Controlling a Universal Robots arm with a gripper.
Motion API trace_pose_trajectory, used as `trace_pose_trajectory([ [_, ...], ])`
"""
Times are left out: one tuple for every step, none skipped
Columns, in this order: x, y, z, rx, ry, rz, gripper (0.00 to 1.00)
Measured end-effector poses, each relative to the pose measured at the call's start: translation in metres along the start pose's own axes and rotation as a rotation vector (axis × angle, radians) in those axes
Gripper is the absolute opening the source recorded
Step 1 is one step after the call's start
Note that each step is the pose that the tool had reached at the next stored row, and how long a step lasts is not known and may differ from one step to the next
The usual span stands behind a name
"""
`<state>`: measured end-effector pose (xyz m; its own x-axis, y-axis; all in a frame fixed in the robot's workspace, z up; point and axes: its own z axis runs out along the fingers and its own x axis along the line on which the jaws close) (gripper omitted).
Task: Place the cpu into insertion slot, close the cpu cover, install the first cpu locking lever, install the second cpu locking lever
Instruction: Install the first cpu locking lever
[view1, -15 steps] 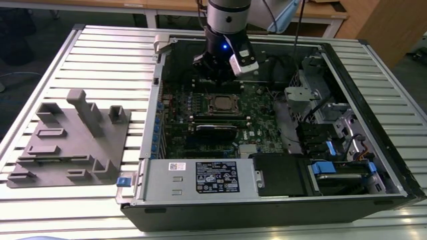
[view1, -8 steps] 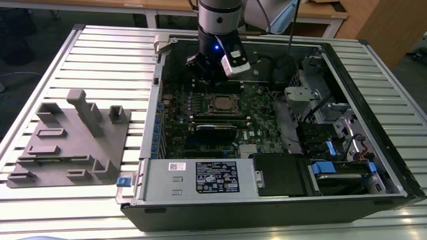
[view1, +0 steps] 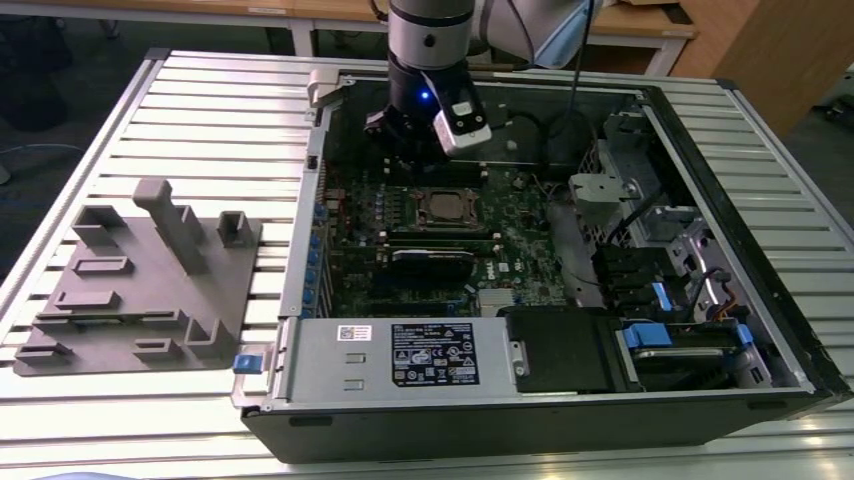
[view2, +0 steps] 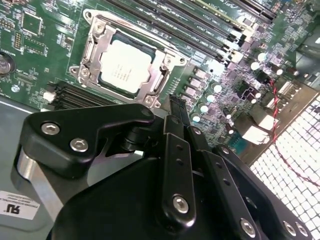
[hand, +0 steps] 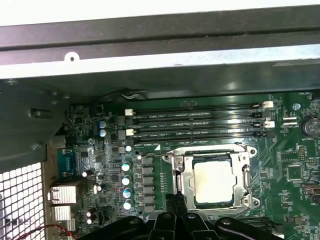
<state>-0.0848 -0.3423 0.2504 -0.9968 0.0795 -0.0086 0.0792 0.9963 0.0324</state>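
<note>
The cpu (view2: 125, 67) (hand: 215, 182) lies flat in the insertion slot (view1: 447, 210) on the green motherboard, its dull silver top showing. The cpu cover (view2: 161, 80) (hand: 188, 175) is down around it as a silver frame. Thin wire levers (hand: 200, 150) run along the socket's edges. My gripper (view2: 176, 102) (hand: 175, 199) hangs just beside the socket, shut, with nothing between its black fingers. In the exterior view my gripper (view1: 400, 150) hovers over the board just beyond the socket.
Long black memory slots (hand: 195, 125) (view2: 200, 25) run next to the socket. The case wall (hand: 150, 40), a black card (view1: 434, 262), the power supply (view1: 400, 355) and cables (view1: 627, 190) surround the board. A grey fixture tray (view1: 147, 280) sits at the exterior view's left.
</note>
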Motion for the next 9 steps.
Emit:
trace_pose_trajectory([
  [0.0004,0.0,0.0,0.0,-0.0001,0.0,0.11],
  [0.0004,0.0,0.0,0.0,-0.0002,0.0,0.11],
  [0.0005,0.0,-0.0001,0.0001,-0.0002,0.0,0.11],
  [0.0005,-0.0001,-0.0007,0.0002,-0.0001,0.0,0.11],
  [0.0006,0.0,-0.0017,0.0001,-0.0002,0.0,0.11],
  [0.0005,0.0,-0.0029,0.0,-0.0002,0.0,0.11],
  [0.0005,0.0001,-0.0042,0.0,-0.0002,0.0,0.11],
  [0.0005,0.0001,-0.0055,0.0,-0.0002,0.0,0.11],
  [0.0005,0.0002,-0.0067,-0.0001,-0.0003,0.0,0.11],
])
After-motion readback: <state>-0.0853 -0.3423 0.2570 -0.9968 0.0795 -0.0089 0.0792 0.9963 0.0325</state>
